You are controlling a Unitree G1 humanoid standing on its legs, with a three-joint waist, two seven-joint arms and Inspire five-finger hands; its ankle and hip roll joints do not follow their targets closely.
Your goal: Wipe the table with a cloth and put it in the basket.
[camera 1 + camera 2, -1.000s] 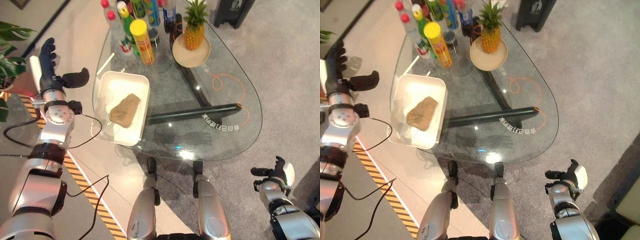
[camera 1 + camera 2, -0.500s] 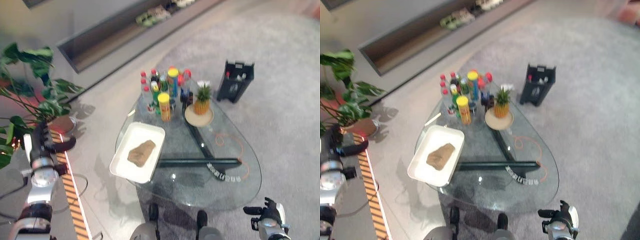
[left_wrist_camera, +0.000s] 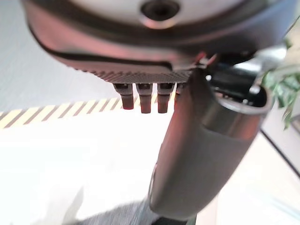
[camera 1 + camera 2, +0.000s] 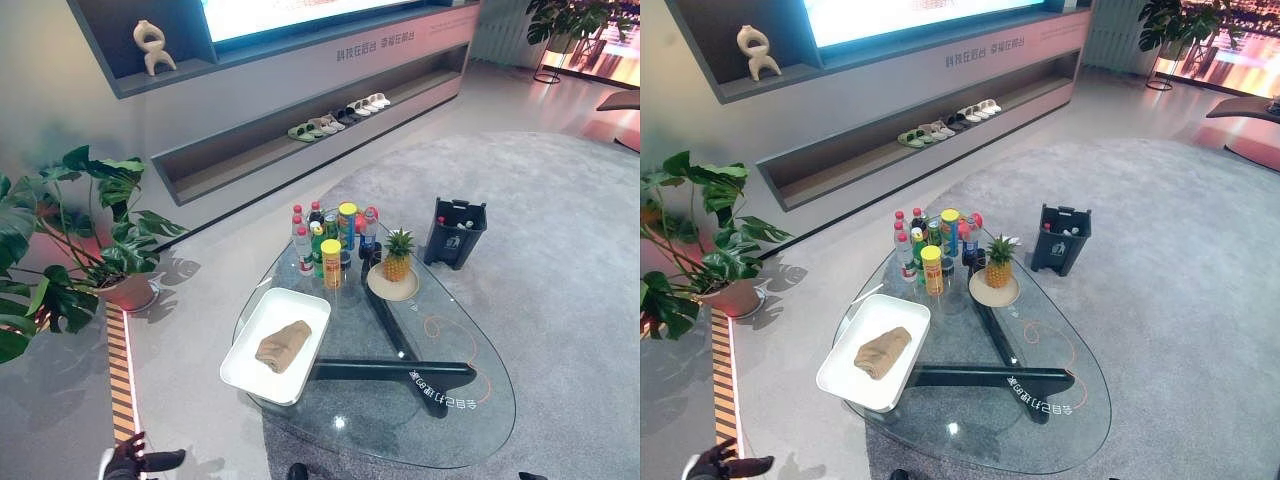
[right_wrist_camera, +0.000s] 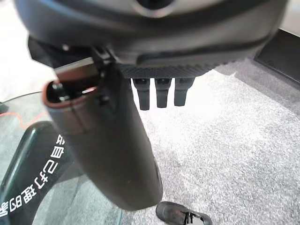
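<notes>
Down low on the near left, left hand [image 4: 140, 462]: fingers straight and loose, thumb out to the side, holding nothing. Down low on the near right, right hand [image 5: 108, 140]: same way, fingers straight, nothing in it, close by the near edge of the glass table [image 4: 400, 410]. A bit further in, on the left side of the table, white tray [image 4: 240, 372] with the brown cloth [image 4: 283, 345] lying inside it, all bunched up. Lies ahead of the left hand and off to its right, well apart from both hands. Long way of the cloth runs from near left to far right, same as the long side of the tray. Left hand nearer to it, so likely the one to reach if the cloth must be picked up. Under the glass, dark leg [image 4: 430, 378] with white writing, not read out here. Further back on the table, bunch of bottles [image 4: 325, 245] with bright labels and a pineapple [image 4: 398, 255] on a plate [image 4: 385, 290]. Past the table, black bin [image 4: 455, 235] on the carpet. Far off, plant [image 4: 70, 240], slippers [image 4: 335, 115] on a low shelf, more writing on the wall.
</notes>
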